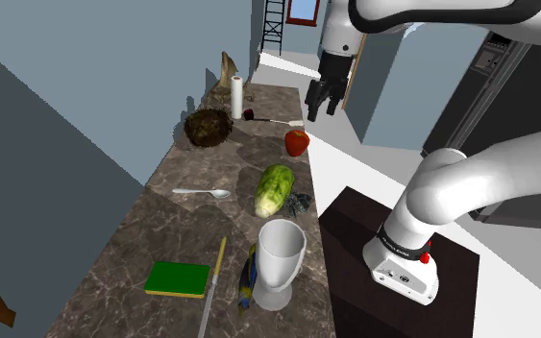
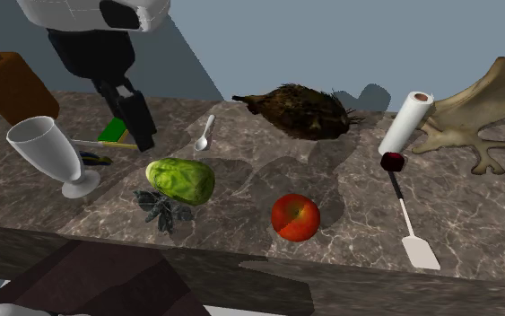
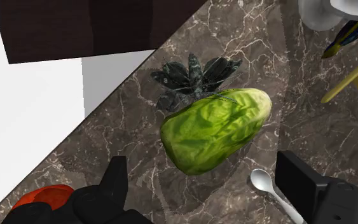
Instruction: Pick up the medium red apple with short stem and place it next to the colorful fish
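The marble counter (image 1: 134,240) runs long and narrow. In the shoulder view a grey wall (image 1: 86,115) shuts its 9 o'clock side, and its 3 o'clock side is an open edge with the dark stand (image 1: 355,226) just beside it. The red apple (image 1: 297,142) rests close to that open edge with bare marble round it. The spatula (image 1: 270,120) lies near at 11 o'clock and the lettuce (image 1: 274,189) near at 7 o'clock, neither touching it. In the second exterior view the apple (image 2: 295,216) sits near the counter's front edge, with bare marble between it and the lettuce (image 2: 181,179) at 9 o'clock and the spatula (image 2: 418,250) at 3 o'clock. The gripper (image 1: 322,106) hangs in the air above the counter, at 1 o'clock from the apple in the shoulder view, touching nothing. In the wrist view its fingers (image 3: 110,188) stand wide apart, with the lettuce (image 3: 215,130) and a spoon (image 3: 265,183) on the counter below the gap. The apple (image 3: 44,197) lies outside the gap, beyond the finger farther from the spoon, and is not held. The blue and yellow fish (image 1: 248,277) lies far down the counter at 6 o'clock from the apple, between a white goblet (image 1: 281,262) and a knife with a yellow handle (image 1: 212,283), with a green pad (image 1: 177,278) beyond. The widest bare marble there lies at 12 o'clock from the pad.
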